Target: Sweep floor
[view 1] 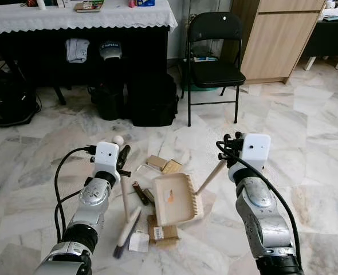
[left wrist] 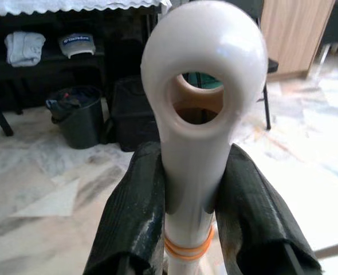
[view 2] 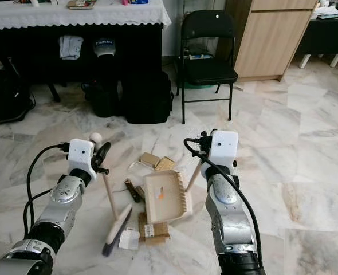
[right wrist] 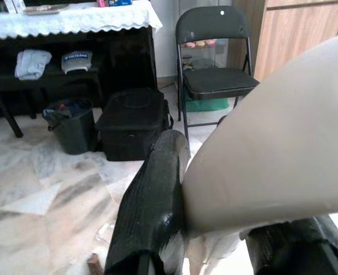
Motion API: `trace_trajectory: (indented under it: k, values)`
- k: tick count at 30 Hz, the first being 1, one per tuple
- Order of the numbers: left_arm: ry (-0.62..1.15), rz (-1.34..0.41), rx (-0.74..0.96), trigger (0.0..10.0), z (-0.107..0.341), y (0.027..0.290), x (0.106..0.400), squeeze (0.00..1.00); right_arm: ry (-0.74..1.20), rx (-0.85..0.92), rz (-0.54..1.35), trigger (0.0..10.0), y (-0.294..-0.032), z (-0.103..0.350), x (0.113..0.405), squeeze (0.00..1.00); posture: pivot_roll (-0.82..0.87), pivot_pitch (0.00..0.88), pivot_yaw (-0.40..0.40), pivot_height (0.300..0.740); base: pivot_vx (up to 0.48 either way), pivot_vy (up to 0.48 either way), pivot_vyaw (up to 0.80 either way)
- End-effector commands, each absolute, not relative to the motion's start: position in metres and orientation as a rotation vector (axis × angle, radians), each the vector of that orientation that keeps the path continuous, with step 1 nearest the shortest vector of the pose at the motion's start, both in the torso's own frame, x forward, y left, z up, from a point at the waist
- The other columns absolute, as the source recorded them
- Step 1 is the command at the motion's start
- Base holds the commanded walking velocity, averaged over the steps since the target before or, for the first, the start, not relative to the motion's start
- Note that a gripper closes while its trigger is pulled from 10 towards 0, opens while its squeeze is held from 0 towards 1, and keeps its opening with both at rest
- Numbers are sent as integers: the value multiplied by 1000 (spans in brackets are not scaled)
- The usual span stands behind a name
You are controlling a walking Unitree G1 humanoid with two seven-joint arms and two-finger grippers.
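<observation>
My left fingers point(left wrist: 140, 229) are clenched on the broom point(view 1: 125, 209) just under the ringed white knob at the top of its handle, high up so I can swing the bristles, which rest on the marble floor point(view 1: 323, 166) beside a small box and scraps of paper. My right fingers point(right wrist: 152, 217) grip the end of the dustpan point(view 1: 175, 197) handle, holding the pan low with its open edge near the litter point(view 1: 160, 165) so sweepings can be pushed onto it. I judge the sweep barely begun, since boxes and wrappers lie scattered around the pan.
</observation>
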State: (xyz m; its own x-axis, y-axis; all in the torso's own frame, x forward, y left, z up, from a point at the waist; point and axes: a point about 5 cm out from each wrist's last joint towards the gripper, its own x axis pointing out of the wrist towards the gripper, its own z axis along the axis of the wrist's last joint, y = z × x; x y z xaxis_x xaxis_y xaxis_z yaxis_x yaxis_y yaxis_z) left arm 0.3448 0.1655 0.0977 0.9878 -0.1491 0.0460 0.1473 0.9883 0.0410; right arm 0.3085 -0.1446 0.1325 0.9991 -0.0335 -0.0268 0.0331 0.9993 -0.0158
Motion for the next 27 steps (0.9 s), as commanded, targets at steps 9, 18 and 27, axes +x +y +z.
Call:
trace_trajectory:
  k: [9,18,27]
  values:
    - [-88,-147,37,10000,107,171,347,0,7,-182,-143,10000,-165,130,305,0,-81,0,4,740,0,0,0]
    - [-87,-163,39,10000,107,169,346,0,46,-202,-204,10000,-176,114,297,0,-80,0,10,740,0,0,0]
    - [-79,-152,66,10000,107,174,345,0,59,-173,-246,10000,-194,98,293,0,-73,0,13,740,0,0,0]
